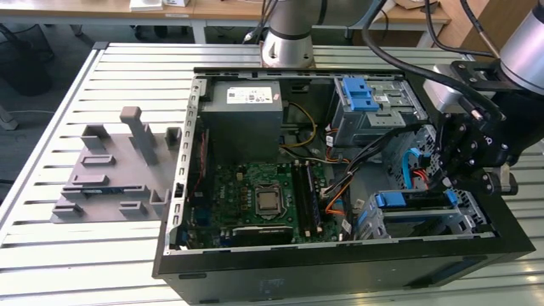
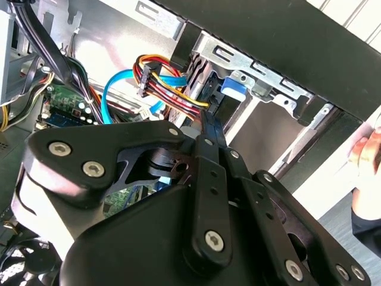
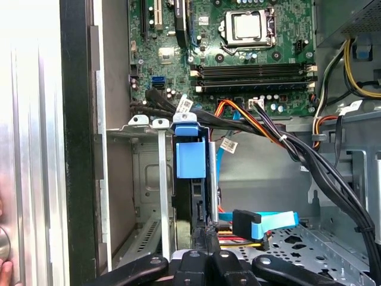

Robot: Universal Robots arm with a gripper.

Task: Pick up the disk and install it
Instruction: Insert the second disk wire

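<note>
Open black computer case (image 1: 340, 271) lying on a slatted metal counter (image 1: 51, 255), motherboard (image 1: 255, 197) exposed; grey moulded fixture (image 1: 114, 178) alongside at the exterior view's left. Wooden desks (image 1: 221, 9) and floor beyond. Disk (image 3: 191, 158) standing on edge in the drive cage (image 3: 149, 179), blue bracket tab up, near the case wall. Hand (image 2: 209, 128) lowered into the cage, fingers drawn together to a narrow tip against the disk's end; grip cannot be told. Person's fingers (image 2: 366, 149) at the case edge.

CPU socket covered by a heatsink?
No. In the exterior view the CPU sits bare on the motherboard, its metal top exposed.
</note>
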